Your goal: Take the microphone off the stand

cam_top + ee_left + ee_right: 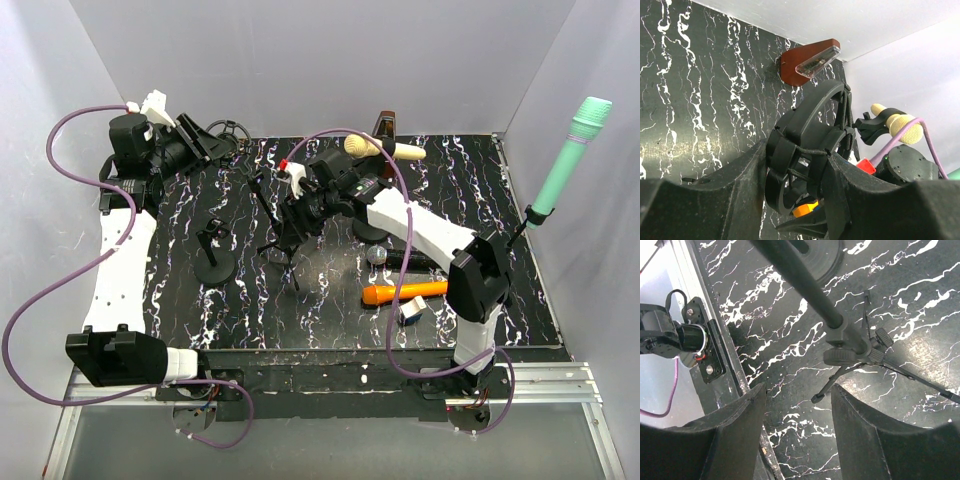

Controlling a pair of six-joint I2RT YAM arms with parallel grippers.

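White walls box in a black tabletop (470, 180) veined with white. Two microphones sit in clips. The cream microphone (385, 149) lies level at the far centre, with a foam head and a pale handle. The green microphone (570, 160) stands tilted at the right edge, with a mint body and a ribbed head, and a black clip (540, 213) grips its lower end. An orange microphone (405, 292) and a black microphone with a silver head (378, 254) lie loose near the right arm.

The left pincer (205, 140) is at the far left, closed narrow on a black ring-shaped shock mount (228, 132). The right pincer (290, 228) hangs over a tripod stand (283, 240) at the centre, beside a round-base stand (215, 262).

The overhead view alone shows all four microphones and both arms. Only the left wrist view shows the grip up close. There the left pincer (799, 160) presses both fingers against the shock mount (812, 107) and its elastic cords. Beyond it a black clamp (871, 128) holds the cream microphone (905, 127), and a brown wedge (805, 62) stands by the far wall. Only the right wrist view shows the right pincer (799, 395) with its jaws wide apart. The tripod stand (842, 340), its hub and its spread legs lie beyond the gap, touching neither finger.
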